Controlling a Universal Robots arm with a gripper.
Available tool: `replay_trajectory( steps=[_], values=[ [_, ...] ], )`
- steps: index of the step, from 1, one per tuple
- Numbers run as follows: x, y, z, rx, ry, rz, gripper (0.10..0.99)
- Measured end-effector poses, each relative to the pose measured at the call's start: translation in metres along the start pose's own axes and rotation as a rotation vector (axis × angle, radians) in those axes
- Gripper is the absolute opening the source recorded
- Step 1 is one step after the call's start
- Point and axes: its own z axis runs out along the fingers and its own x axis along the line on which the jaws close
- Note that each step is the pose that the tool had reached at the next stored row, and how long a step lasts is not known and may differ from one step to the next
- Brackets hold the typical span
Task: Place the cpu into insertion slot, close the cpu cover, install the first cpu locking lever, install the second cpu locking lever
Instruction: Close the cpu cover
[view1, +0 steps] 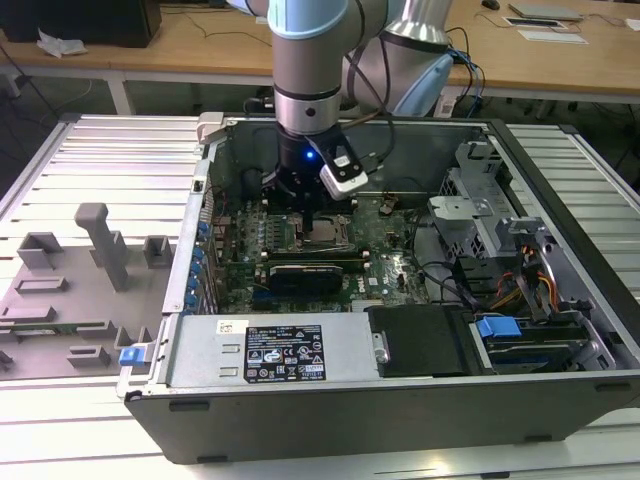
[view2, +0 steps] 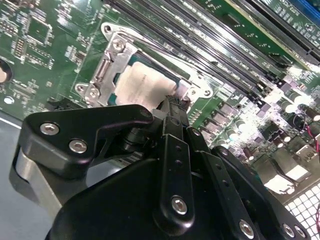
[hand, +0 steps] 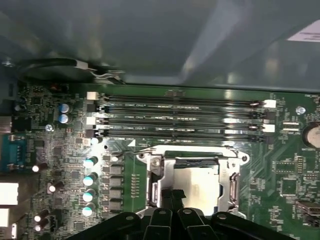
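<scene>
Now closed jaws sit at the cpu (view2: 140, 82) edge, within the cpu cover (view2: 114, 56).

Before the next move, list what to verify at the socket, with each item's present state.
1. cpu in the socket: ok, lies flat.
2. cpu cover down: ok, the frame appears to lie flat around the chip.
3. Locking levers latched: cannot tell.
4. gripper placement: ok, at the cpu's edge, fingers together.
5. Anything held: no.
6. Memory slots beside the socket: ok, apart from the gripper.
</scene>
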Motion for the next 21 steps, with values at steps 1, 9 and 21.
replay_trajectory(
  steps=[1,9,21],
  values=[
    [0.0013,0.0000,0.0004,0.000,0.0001,0.000,0.106],
    [0.0058,0.0001,0.0082,-0.002,0.0000,-0.020,0.106],
    [0.0048,0.0001,0.0106,-0.004,0.0001,-0.080,0.106]
  ],
)
